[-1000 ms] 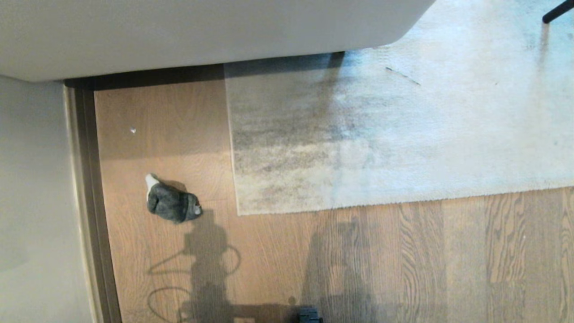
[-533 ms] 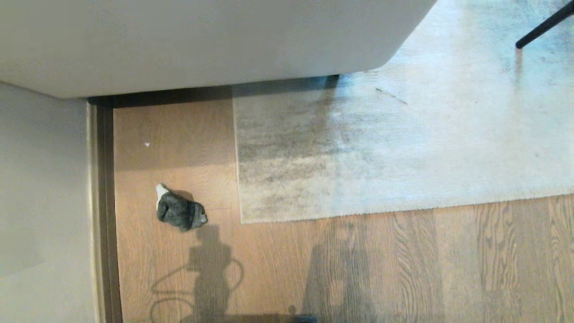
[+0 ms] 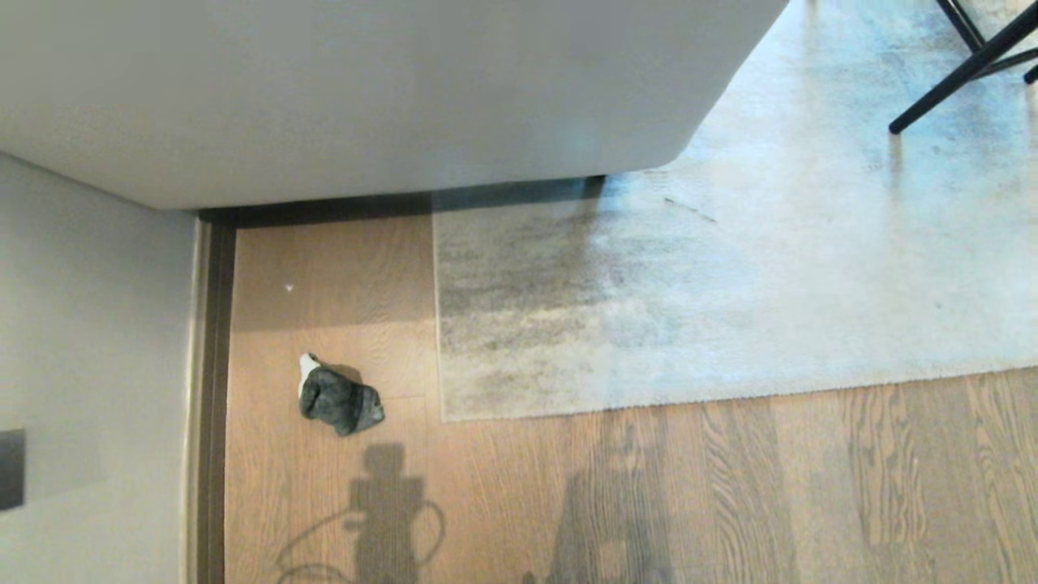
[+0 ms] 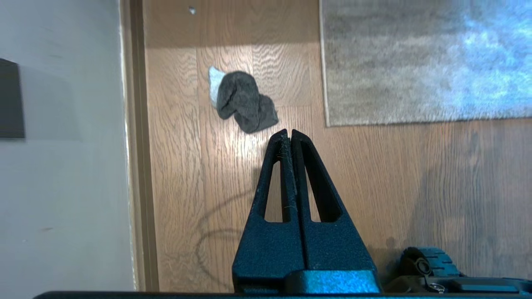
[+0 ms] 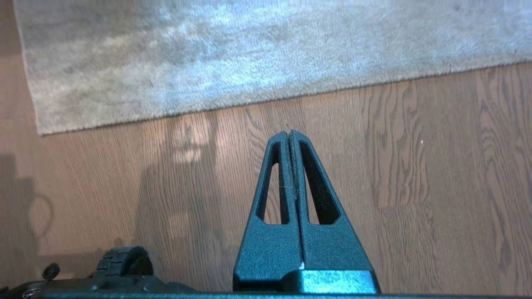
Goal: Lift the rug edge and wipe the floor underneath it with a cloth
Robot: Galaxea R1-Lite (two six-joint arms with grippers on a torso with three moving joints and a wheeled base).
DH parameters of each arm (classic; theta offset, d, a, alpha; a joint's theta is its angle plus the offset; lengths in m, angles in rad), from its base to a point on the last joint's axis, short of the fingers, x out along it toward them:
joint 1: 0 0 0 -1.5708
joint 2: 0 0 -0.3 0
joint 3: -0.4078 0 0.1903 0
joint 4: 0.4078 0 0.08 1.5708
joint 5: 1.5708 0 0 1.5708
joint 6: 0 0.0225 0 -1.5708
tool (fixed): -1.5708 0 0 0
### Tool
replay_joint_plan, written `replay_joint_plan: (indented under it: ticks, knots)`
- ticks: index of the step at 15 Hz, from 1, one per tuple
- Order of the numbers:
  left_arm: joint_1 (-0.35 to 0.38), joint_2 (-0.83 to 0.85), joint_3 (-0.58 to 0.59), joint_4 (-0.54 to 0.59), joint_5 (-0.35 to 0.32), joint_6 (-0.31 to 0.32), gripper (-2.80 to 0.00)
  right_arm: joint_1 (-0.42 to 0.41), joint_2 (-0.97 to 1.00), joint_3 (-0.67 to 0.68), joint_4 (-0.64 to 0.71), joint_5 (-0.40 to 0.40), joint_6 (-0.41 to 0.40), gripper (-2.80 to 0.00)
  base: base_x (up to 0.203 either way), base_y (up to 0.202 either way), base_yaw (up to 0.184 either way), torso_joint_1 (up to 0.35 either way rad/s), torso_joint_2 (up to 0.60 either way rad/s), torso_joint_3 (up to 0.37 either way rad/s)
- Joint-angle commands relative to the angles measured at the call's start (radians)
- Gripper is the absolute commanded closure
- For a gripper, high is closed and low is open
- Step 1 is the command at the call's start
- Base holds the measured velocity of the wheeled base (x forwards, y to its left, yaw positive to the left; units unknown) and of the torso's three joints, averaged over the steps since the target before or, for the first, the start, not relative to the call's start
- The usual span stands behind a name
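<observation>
Cloth: the cloth (image 3: 339, 399) lies crumpled on the floor (image 3: 568, 503), dark grey with a whitish tip at its 11 o'clock end. In the head view it sits at about 8 o'clock from the picture's middle, between the skirting strip (image 3: 215, 405) and the rug, touching neither.

Rug edge: the rug edge (image 3: 439, 324) runs straight toward 12 o'clock from a square corner near the middle of the head view, and a second border runs off toward 3 o'clock. The rug lies flat on the planks. Its far end passes under a pale sofa (image 3: 365, 89).

Cloth to rug: the cloth is near the rug corner, at roughly 9 o'clock from it, with bare floor between.

Left gripper: the left gripper (image 4: 287, 133) hangs above the floor with its two fingers pressed together and nothing between them. In the left wrist view the cloth lies just past the fingertips, clear of them.

Right gripper: the right gripper (image 5: 289, 135) hangs over bare planks, fingers closed on nothing. In the right wrist view the rug border crosses beyond the tips.

Head view: neither arm appears there; only shadows fall on the planks toward 6 o'clock.

Other: black chair legs (image 3: 961, 65) stand on the rug at about 2 o'clock. A grey wall (image 3: 89, 365) fills the 9 o'clock side.
</observation>
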Motion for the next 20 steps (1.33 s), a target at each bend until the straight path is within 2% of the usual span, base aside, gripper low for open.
replay_joint_plan:
  ticks: [1, 20]
  knots:
    - [0.0, 0.0, 0.0, -0.001, 0.0, 0.0, 0.0, 0.0, 0.001, 0.0, 0.0, 0.0, 0.001, 0.0, 0.0, 0.0, 0.0, 0.002, 0.0, 0.199]
    - [0.0, 0.0, 0.0, -0.002, 0.0, -0.002, 0.0, 0.0, 0.001, 0.0, 0.0, 0.0, 0.001, 0.0, 0.0, 0.0, 0.0, 0.002, 0.0, 0.201]
